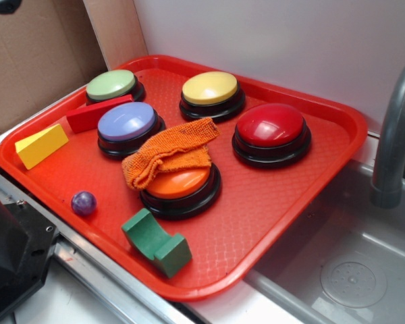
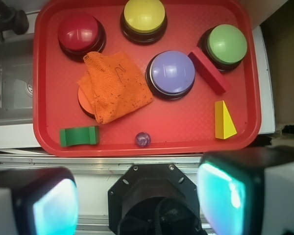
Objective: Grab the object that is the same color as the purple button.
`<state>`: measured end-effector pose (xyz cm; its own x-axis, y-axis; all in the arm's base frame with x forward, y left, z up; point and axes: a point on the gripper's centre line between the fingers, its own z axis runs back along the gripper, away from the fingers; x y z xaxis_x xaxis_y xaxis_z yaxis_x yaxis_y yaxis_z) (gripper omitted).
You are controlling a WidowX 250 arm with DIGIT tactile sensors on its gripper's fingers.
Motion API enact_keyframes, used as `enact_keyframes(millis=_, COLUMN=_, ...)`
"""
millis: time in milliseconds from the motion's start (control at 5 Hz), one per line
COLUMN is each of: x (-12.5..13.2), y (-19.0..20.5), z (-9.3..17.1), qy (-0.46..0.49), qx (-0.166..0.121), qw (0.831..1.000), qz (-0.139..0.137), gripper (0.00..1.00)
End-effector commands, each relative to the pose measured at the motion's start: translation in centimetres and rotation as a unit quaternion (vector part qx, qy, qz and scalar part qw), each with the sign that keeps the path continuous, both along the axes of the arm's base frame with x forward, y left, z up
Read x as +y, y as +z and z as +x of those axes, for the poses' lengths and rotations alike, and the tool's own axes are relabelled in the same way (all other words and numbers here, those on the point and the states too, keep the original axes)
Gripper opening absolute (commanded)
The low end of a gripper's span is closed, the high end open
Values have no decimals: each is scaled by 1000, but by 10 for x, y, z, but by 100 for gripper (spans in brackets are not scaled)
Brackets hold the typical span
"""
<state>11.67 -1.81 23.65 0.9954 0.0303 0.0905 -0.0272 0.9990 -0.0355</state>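
A: Purple ball (image 2: 142, 139) position?
B: By the red tray's (image 2: 44, 98) near edge, about mid-length, between green block (image 2: 79, 136) and yellow wedge (image 2: 224, 120).
A: Purple button (image 2: 171, 73)?
B: Mid-tray, beside the orange cloth (image 2: 115, 86).
A: Gripper (image 2: 137, 196)?
B: Fingers (image 2: 220, 193) spread, off the tray.

The tray (image 1: 337, 145) is red plastic with a fine pebbled texture. The buttons' domes, such as the purple button (image 1: 127, 121), are glossy plastic. The ball (image 1: 84, 202) shines like glass. The orange cloth (image 1: 167, 154) is coarse knit. The sink (image 1: 364, 270) is dull plastic.
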Motion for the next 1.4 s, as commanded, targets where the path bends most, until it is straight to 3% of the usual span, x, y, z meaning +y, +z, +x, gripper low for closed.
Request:
enact_keyframes(millis=0, x=0, y=0, z=0, qy=0, qx=0, qw=1000, qz=0, gripper=100)
enact_keyframes(millis=200, x=7, y=-13, z=10, qy=-18, qx=-17, qw=1000, qz=-6, gripper=100)
enact_keyframes(millis=600, x=24, y=-64, z=24, qy=2, qx=-20, qw=1000, qz=-3, gripper=100)
enact_keyframes(millis=800, x=29, y=-96, z=31, qy=3, qx=-46, qw=999, qz=1, gripper=100)
enact_keyframes(millis=1000, x=26, y=-123, z=34, qy=-11, qx=-17, qw=1000, qz=-3, gripper=100)
enact_keyframes(millis=1200, x=21, y=-150, z=32, qy=-22, qx=-25, qw=999, qz=-18, gripper=100)
